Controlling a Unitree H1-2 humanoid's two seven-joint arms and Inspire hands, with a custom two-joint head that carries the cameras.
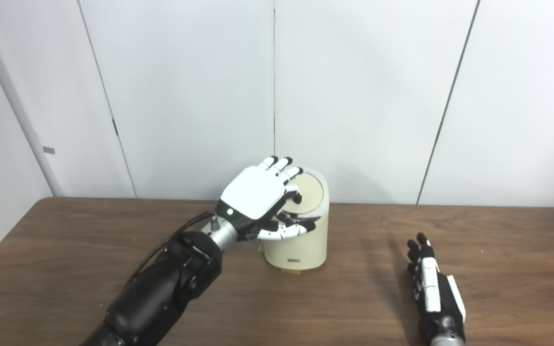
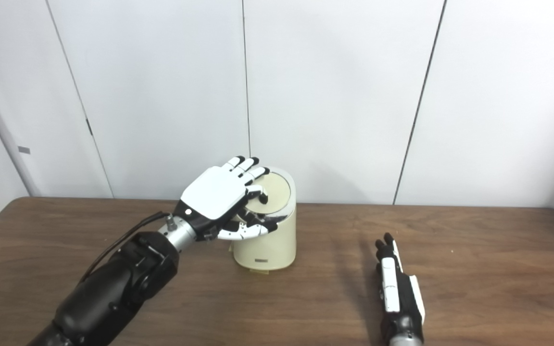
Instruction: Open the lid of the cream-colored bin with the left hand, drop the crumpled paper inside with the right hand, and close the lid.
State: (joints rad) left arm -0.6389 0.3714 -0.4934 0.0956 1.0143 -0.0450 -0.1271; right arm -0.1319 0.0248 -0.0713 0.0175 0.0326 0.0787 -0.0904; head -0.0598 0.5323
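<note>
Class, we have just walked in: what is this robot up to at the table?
The left robot hand hovers over the cream-colored bin, fingers spread above its round lid, which looks closed. The right robot hand is held a little above the wooden table, holding nothing visible. No crumpled paper is in view.

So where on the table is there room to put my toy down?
There is bare wood between the cream-colored bin and the right hand, and a wide patch at the table's left, beside the left arm. The far right corner is bare too. It is crowded at the bin, where the left hand sits over the lid.
</note>
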